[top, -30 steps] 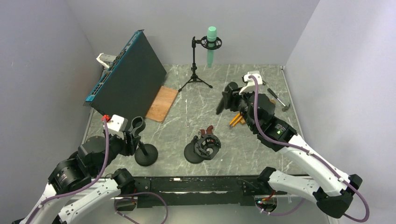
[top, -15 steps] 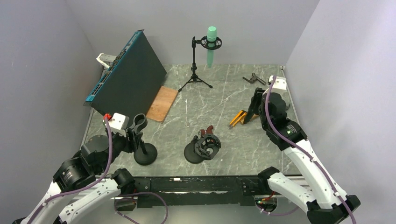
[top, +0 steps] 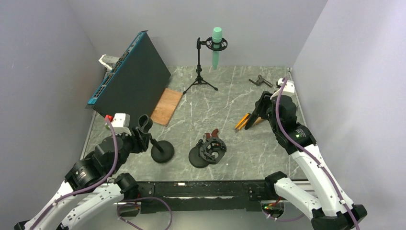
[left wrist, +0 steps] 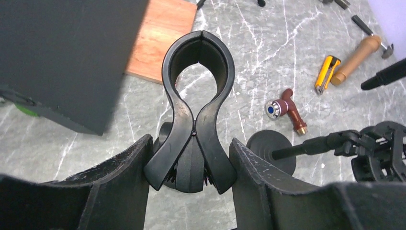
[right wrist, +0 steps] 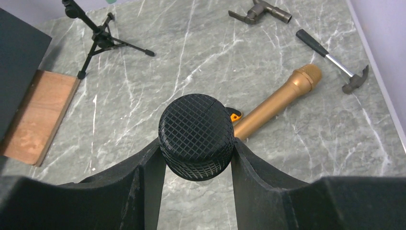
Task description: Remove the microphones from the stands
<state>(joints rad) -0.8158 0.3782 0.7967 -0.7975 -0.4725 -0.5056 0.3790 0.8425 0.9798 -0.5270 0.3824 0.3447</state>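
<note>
- The left fingers (left wrist: 191, 160) are clamped on the lower wings of the black stand clip (left wrist: 194, 122). The clip's ring stands just beyond the fingers, with bench (left wrist: 268, 43) showing through it.
- A second ago the stand's round base (top: 163, 152) sat close under these fingers. It now lies off to their right, nearer the shock-mount stand (top: 208, 150), and the rod slants down to it.
- Only the top view shows that slant. The left wrist view hides most of the stand behind the clip, but it shows the clip's pinched shape.
- The black microphone (right wrist: 196, 132) is well apart from the clip, gripped between the right fingers (right wrist: 196, 143) with its mesh head pressed against both pads.
- A second ago the right fingers were further left, over mid-bench. They now hang near the right edge, in almost the same place as half a second ago.
- From above the microphone is only a dark bar in the right fingers (top: 257, 109). The right wrist view shows its mesh head, with a gold microphone (right wrist: 277, 103) and a hammer (right wrist: 335, 60) beyond the fingers to the right.
</note>
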